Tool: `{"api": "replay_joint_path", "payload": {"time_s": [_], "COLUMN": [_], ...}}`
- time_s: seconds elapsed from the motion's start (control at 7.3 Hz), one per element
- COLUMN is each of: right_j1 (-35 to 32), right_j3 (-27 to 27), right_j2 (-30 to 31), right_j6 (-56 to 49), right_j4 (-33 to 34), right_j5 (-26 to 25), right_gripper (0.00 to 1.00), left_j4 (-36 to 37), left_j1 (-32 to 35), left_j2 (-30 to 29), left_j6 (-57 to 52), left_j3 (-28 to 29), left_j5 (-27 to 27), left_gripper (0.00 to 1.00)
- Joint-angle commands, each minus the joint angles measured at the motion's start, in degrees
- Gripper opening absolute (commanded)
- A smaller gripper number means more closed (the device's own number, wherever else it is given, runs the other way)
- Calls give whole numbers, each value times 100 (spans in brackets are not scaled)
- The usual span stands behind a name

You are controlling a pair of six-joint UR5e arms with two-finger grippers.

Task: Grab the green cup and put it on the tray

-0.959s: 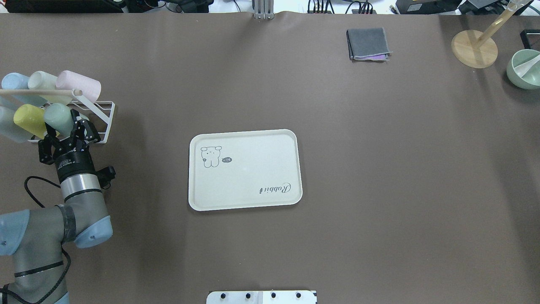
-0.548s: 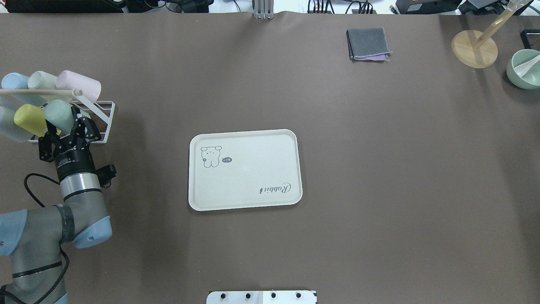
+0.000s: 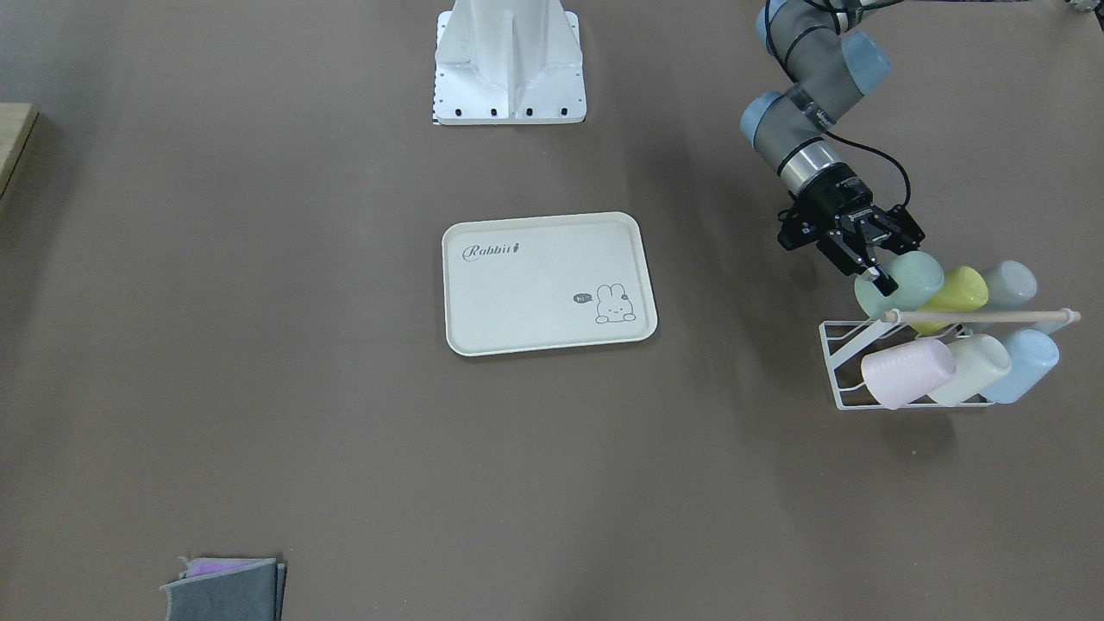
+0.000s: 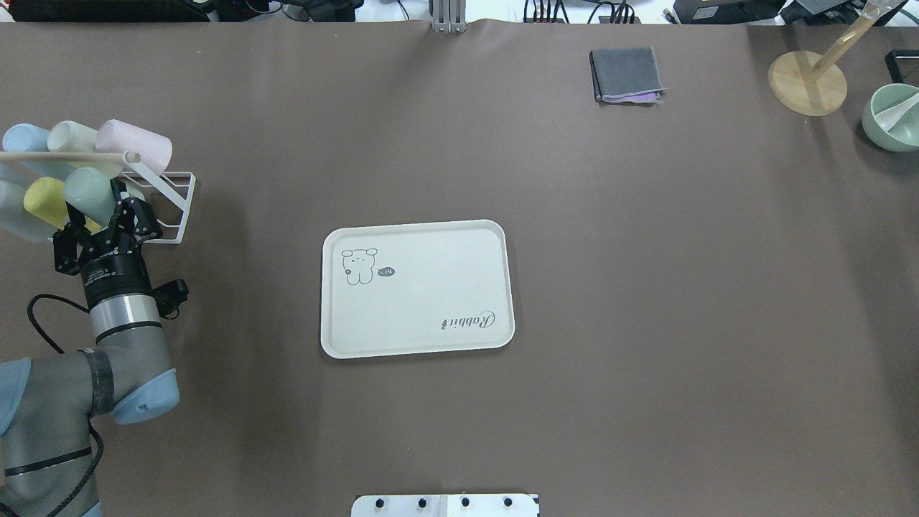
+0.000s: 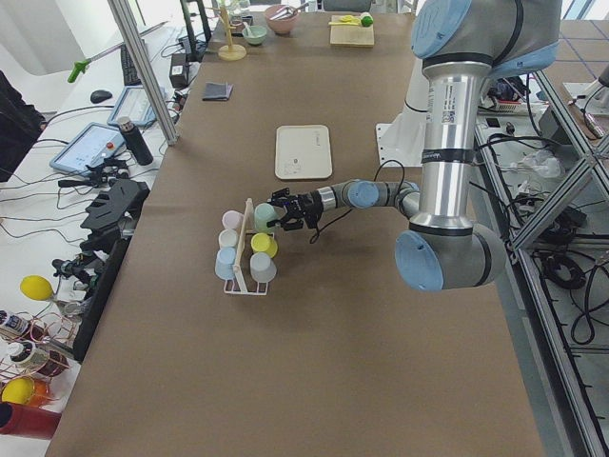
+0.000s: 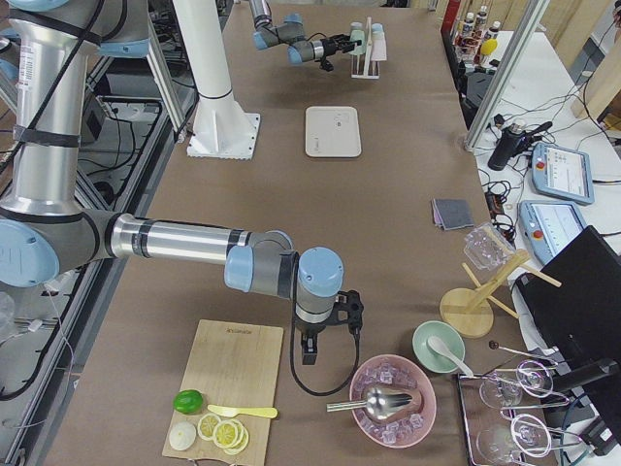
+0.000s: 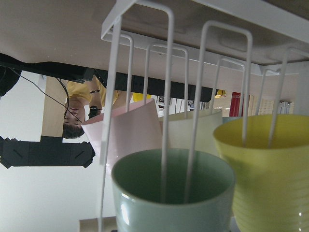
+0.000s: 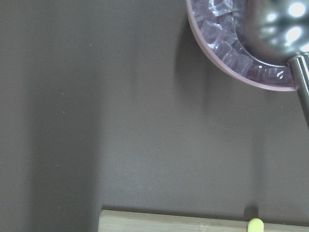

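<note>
On the brown table (image 4: 646, 287), the left gripper (image 4: 95, 210) pinches the matte mint-green cup (image 4: 86, 183), hung on prongs of the white wire rack (image 4: 159, 185); best slide it straight off them, clear of the yellow-green cup (image 4: 43, 201), before crossing to the cream rectangular tray (image 4: 431, 287).

Left wrist view's bottom edge crops the green cup (image 7: 169, 212).

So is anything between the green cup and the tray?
Only the rack: its wire prongs run inside the green cup, gripped by the left tool, so it must slide off first. Nothing visible lies on the table between rack and tray.
</note>
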State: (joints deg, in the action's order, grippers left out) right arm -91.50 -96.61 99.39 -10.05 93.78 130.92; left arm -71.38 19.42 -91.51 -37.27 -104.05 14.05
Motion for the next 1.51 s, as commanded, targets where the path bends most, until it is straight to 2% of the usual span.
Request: {"api": "replay_joint_path", "payload": {"time_s": [0.0,0.55,0.82,1.1,1.23,1.37], "right_j1": [0,0,0,0,0,0], "right_j3": [106,168,168,168,177,177], "right_j2": [-130,-166,-148,-148,-148,-148], "right_j6": [3,3,3,3,3,3], "right_j4": [0,0,0,0,0,0], "right_j5": [3,-14,-5,-5,-14,-14], "right_gripper": [100,100,100,100,100,100], "left_j4": [1,-261,-280,-280,-550,-1301], "left_j1": [1,96,115,106,106,115], "left_j2": [132,440,896,1440,1608,1610], "left_j6": [0,0,0,-96,-619,-1529], "left_j3": [-220,-660,-1159,-2018,-2388,-2557], "left_j5": [-7,-139,-218,-166,-157,-130], "left_gripper": [8,7,4,4,4,4]}}
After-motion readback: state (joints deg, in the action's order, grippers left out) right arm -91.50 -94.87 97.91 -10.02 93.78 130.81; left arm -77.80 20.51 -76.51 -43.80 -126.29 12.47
